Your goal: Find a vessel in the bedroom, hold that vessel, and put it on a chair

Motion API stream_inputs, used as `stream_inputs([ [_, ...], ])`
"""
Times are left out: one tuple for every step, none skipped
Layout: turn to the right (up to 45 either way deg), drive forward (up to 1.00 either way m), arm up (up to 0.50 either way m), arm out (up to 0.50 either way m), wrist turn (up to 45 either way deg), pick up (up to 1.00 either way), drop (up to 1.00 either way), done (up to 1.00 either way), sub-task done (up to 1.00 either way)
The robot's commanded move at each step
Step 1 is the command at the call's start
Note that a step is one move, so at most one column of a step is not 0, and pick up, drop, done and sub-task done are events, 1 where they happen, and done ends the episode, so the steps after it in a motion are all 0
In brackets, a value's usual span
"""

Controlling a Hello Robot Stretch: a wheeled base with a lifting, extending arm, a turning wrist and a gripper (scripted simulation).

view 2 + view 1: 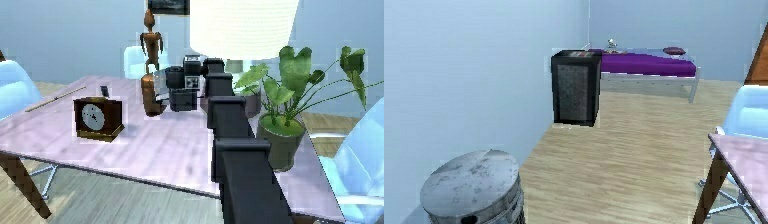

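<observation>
— Tabletop (160, 145) report?
— I see a clock (98, 118), a wooden figure (151, 45) and a potted plant (290, 80) on it.
— Vessel? Claw?
— A brown jar-like thing (152, 97) stands on that tabletop near my claw (172, 88); I can't tell whether the claw holds anything.

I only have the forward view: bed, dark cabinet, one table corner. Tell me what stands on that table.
Observer: A brown box clock stands on the table, toward the arm side view's left.
Operator: Report where the arm is.
Observer: The arm lies out across the tabletop, its hand near a brown upright thing; I can't tell whether it holds anything.
Operator: Name whatever sits right of the arm.
Observer: A leafy potted plant.
</observation>
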Motion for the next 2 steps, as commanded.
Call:
stream_inputs([
  [0.0, 0.00, 0.00, 0.00, -45.0, 0.00, 0.00, 0.00, 0.00],
  [0.0, 0.00, 0.00, 0.00, -45.0, 0.00, 0.00, 0.00, 0.00],
])
